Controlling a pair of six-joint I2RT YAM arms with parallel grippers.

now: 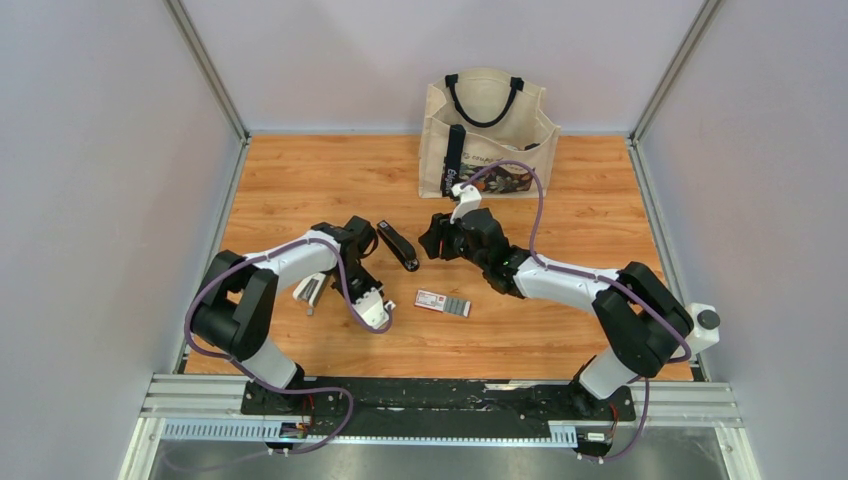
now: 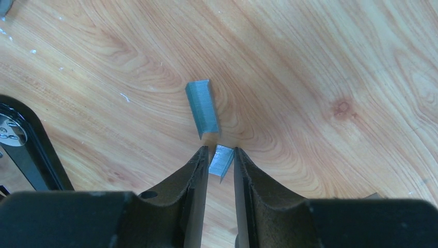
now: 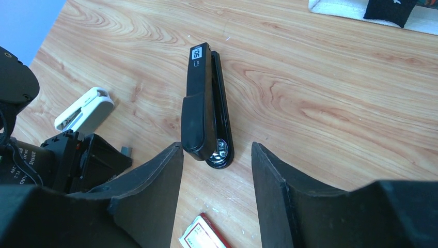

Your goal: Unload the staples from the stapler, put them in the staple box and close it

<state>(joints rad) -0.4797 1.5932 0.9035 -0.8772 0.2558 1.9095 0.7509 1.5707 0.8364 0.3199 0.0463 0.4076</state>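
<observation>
A short silvery staples strip [image 2: 221, 161] sits between the fingertips of my left gripper [image 2: 220, 152], which is closing on it just above the wood. A second, longer staples strip [image 2: 203, 107] lies on the table just beyond the fingertips. A black stapler [image 1: 397, 245] lies closed on the table; it also shows in the right wrist view [image 3: 202, 106], and its end is at the left edge of the left wrist view [image 2: 26, 150]. My left gripper [image 1: 355, 285] is left of it. My right gripper [image 3: 217, 155] is open and empty, hovering at the stapler's near end [image 1: 432, 240].
A white stapler [image 1: 310, 290] lies left of the left gripper and shows in the right wrist view [image 3: 85, 109]. A small red-and-white box [image 1: 442, 303] lies near the front middle. A canvas tote bag [image 1: 487, 135] stands at the back. Metal frame walls bound the tabletop.
</observation>
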